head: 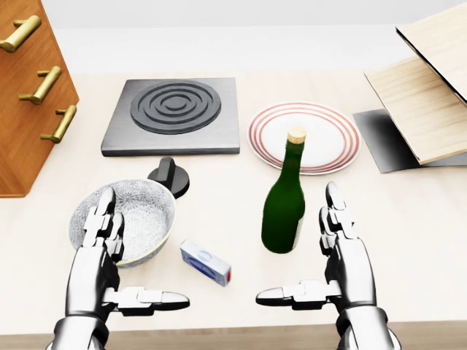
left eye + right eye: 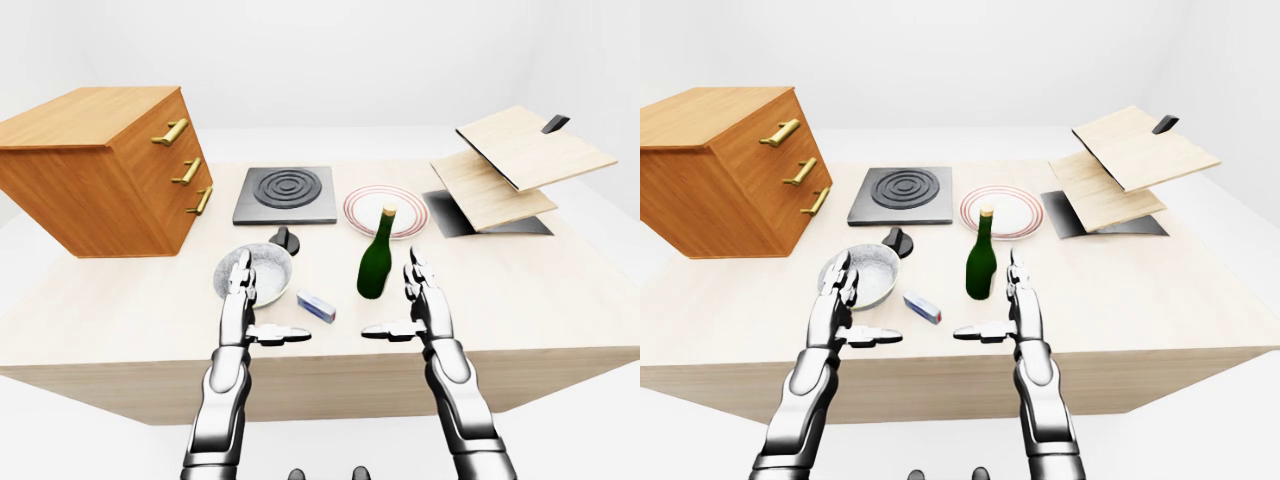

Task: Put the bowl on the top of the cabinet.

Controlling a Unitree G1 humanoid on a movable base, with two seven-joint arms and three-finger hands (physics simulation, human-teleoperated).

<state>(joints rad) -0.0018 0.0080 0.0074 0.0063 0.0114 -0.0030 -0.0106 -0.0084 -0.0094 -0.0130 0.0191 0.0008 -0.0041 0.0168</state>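
Nothing is yet being carried: the bowl (image 1: 128, 219) is still being left on the table (image 1: 408, 240), both the left hand (image 1: 109, 255) and right hand (image 1: 339, 255) being held open and empty, the cabinet (image 2: 95, 165) top unreached.

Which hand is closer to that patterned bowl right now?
Left. The left hand overlaps the bowl at its near-left rim in the head view, fingers open. The right hand stands open just right of the green bottle, well to the bowl's right.
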